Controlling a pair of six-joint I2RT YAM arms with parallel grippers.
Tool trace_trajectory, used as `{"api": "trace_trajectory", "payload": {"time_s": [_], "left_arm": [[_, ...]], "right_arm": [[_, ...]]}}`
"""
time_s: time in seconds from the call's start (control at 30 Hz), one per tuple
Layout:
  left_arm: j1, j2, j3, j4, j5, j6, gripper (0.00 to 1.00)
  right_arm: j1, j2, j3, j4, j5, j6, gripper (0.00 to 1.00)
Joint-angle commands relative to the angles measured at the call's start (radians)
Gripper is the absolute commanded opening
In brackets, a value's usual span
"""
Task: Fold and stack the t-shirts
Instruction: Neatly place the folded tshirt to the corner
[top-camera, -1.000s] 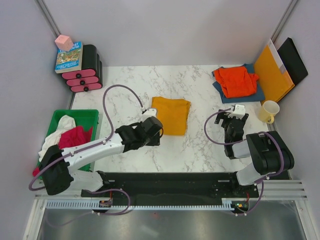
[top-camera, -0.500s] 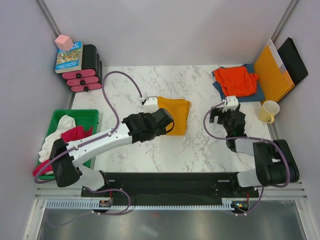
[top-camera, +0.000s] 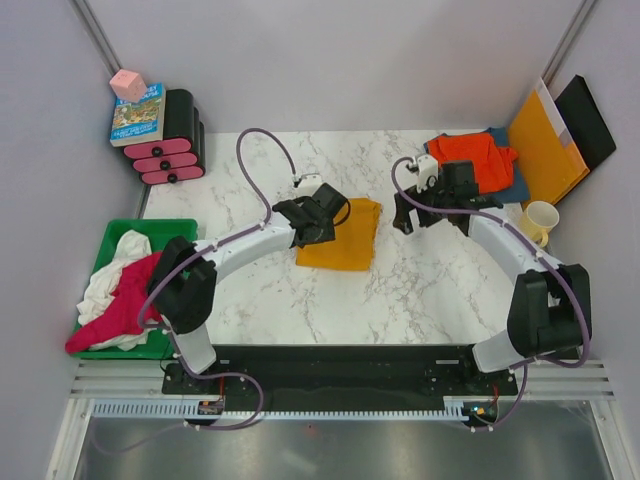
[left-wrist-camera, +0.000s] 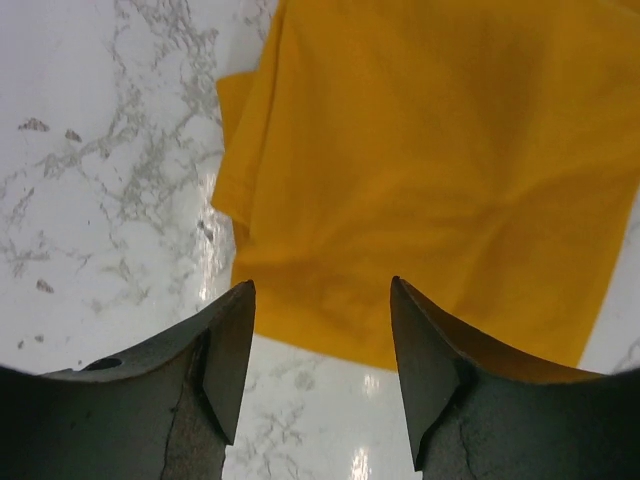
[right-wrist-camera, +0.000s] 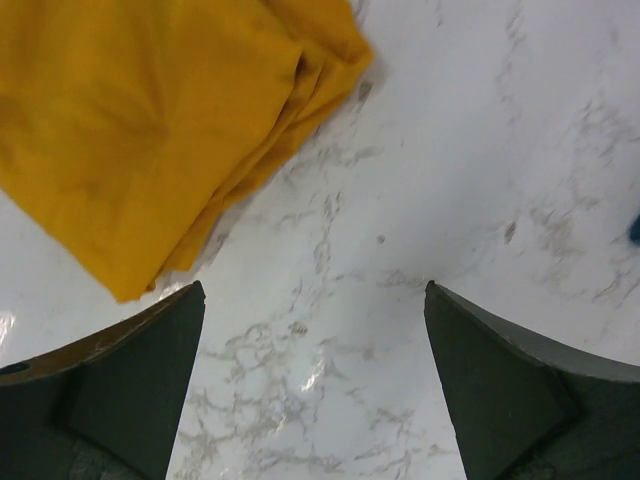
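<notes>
Left fingers (left-wrist-camera: 225, 350), partly spread, and right fingers (right-wrist-camera: 140, 370), wide, are hovering empty beside the folded mustard-yellow t-shirt (top-camera: 345, 235), risking a one-layer pinch unfolding it.

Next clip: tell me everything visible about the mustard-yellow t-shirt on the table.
The mustard-yellow t-shirt is soft, plain cloth folded into a rough rectangle with shallow creases, lying flat on the white marble table near its middle. Layered folded edges show along one side. The left gripper stands open over its edge; contact cannot be told. Nothing else lies on it.
</notes>
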Motion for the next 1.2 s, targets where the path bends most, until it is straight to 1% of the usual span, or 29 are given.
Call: {"api": "trace_trajectory", "payload": {"time_s": [0.0,0.03,0.07,0.1,0.13,0.17,0.2,0.23,0.3,0.33,0.37,0.4,0.43,0.47,0.5,0.53,0.57,0.6,0.63,0.7,0.73,0.77,0.97,1.1,1.17], "left_arm": [[0.094,0.092,0.013,0.203,0.133,0.122,0.63],[0.114,0.115,0.026,0.212,0.150,0.153,0.62],[0.126,0.137,0.049,0.219,0.168,0.161,0.61],[0.146,0.155,0.061,0.223,0.209,0.170,0.61],[0.154,0.194,0.082,0.224,0.231,0.173,0.60],[0.158,0.206,0.092,0.229,0.248,0.179,0.59],[0.160,0.221,0.099,0.232,0.260,0.187,0.57],[0.160,0.237,0.110,0.235,0.268,0.187,0.56],[0.160,0.252,0.115,0.241,0.291,0.187,0.53],[0.160,0.264,0.112,0.241,0.296,0.184,0.51],[0.160,0.269,0.110,0.241,0.303,0.179,0.48],[0.160,0.274,0.109,0.243,0.305,0.170,0.46],[0.160,0.277,0.101,0.243,0.307,0.167,0.44],[0.160,0.284,0.095,0.243,0.307,0.164,0.42],[0.160,0.290,0.092,0.246,0.305,0.159,0.41],[0.161,0.294,0.083,0.246,0.305,0.156,0.40],[0.161,0.298,0.079,0.246,0.308,0.153,0.39],[0.161,0.298,0.073,0.246,0.310,0.144,0.38],[0.161,0.298,0.060,0.253,0.313,0.143,0.38],[0.163,0.301,0.047,0.259,0.319,0.132,0.38],[0.163,0.303,0.040,0.259,0.322,0.129,0.38],[0.163,0.306,0.038,0.261,0.329,0.124,0.38],[0.163,0.294,0.001,0.270,0.336,0.106,0.37],[0.163,0.280,-0.022,0.273,0.337,0.101,0.37],[0.163,0.274,-0.026,0.273,0.334,0.098,0.37]], "right_arm": [[0.024,-0.113,-0.088,-0.088,0.080,-0.038,0.98],[0.022,-0.125,-0.099,-0.071,0.093,-0.029,0.97],[0.017,-0.129,-0.109,-0.061,0.099,0.017,0.94],[-0.002,-0.133,-0.134,-0.045,0.105,0.058,0.89],[-0.013,-0.130,-0.145,-0.016,0.111,0.095,0.68],[-0.019,-0.123,-0.146,-0.019,0.089,0.097,0.64],[-0.022,-0.101,-0.137,-0.056,0.059,0.073,0.62],[-0.022,-0.098,-0.143,-0.057,0.035,0.057,0.63],[-0.021,-0.116,-0.167,-0.018,0.004,0.072,0.61],[-0.019,-0.122,-0.172,-0.004,-0.013,0.079,0.45],[-0.015,-0.124,-0.175,0.008,-0.017,0.092,0.41],[0.000,-0.109,-0.160,0.008,-0.018,0.098,0.30],[0.005,-0.097,-0.149,0.008,-0.019,0.108,0.14],[0.008,-0.081,-0.137,0.008,-0.025,0.115,0.15],[0.016,-0.052,-0.117,0.005,-0.033,0.128,0.17],[0.017,-0.040,-0.109,0.007,-0.039,0.132,0.35],[0.024,-0.026,-0.097,0.008,-0.045,0.137,0.46],[0.030,-0.009,-0.096,0.018,-0.062,0.151,0.53],[0.033,-0.003,-0.096,0.027,-0.070,0.157,0.69],[0.048,0.018,-0.100,0.056,-0.074,0.169,0.83],[0.051,0.029,-0.100,0.062,-0.085,0.183,0.95],[0.062,0.051,-0.103,0.070,-0.088,0.189,0.98],[0.091,0.091,-0.145,0.186,-0.090,0.275,0.98],[0.116,0.127,-0.132,0.225,-0.079,0.286,0.98],[0.129,0.173,-0.105,0.226,-0.058,0.289,0.98]]}}
